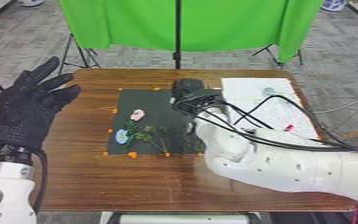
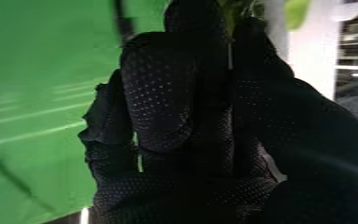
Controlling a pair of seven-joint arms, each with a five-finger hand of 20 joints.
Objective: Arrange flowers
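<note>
Left robot hand: the left robot hand (image 1: 23,114) was raised at the bench's left side, fingers straight and spread, thumb apart from them, holding nothing.
Right robot hand: the right robot hand (image 1: 190,90) was at the far right part of the dark mat (image 1: 149,99), near the white sheet; whether it was open or clamped on anything could not be told.
Wrist view: a blurred yellow-green bit (image 2: 236,7) showed beside the black glove of the right robot hand (image 2: 180,187); whether the two touched was unclear.
Pink flower: the pink flower (image 1: 137,114) lay on the left part of the mat.
Blue flower: the blue flower (image 1: 122,136) lay on the mat too, nearer the robot.
Greenery: thin green stems (image 1: 149,137) lay just right of the blue flower.
White sheet: the white sheet (image 1: 246,87) lay right of the mat, with a pale blue piece (image 1: 269,91) and a red-pink piece (image 1: 289,128) on it.
Bench: the brown bench (image 1: 95,182) carried mat and sheet.
Backdrop: a green cloth (image 1: 246,25) hung beyond.
</note>
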